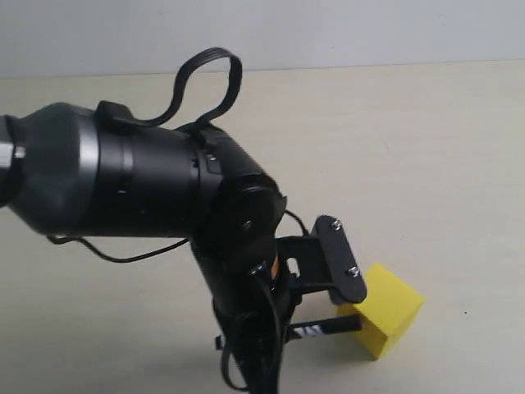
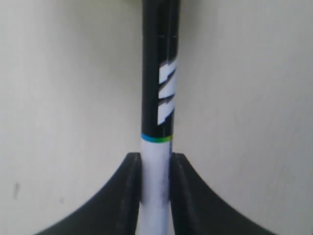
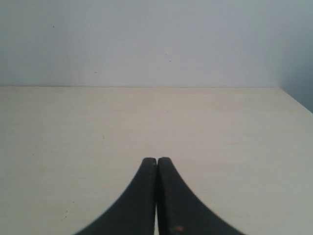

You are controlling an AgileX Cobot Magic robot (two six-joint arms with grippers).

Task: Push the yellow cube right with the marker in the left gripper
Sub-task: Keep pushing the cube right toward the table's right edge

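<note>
The pale bench (image 1: 426, 148) fills the exterior view. A thick black and grey arm (image 1: 148, 180) reaches from the left edge towards the lower middle. Its left hand (image 2: 155, 166) is clamped on the marker's white barrel. The right hand (image 3: 157, 164) is closed on nothing, its fingers together. The yellow cube (image 1: 392, 316) sits at lower right on the bench. The marker (image 1: 324, 330) lies level, its black end against the cube's left face.

light: soft, even | shadows: faint | blur: marker (image 2: 157, 88) soft (close up)
</note>
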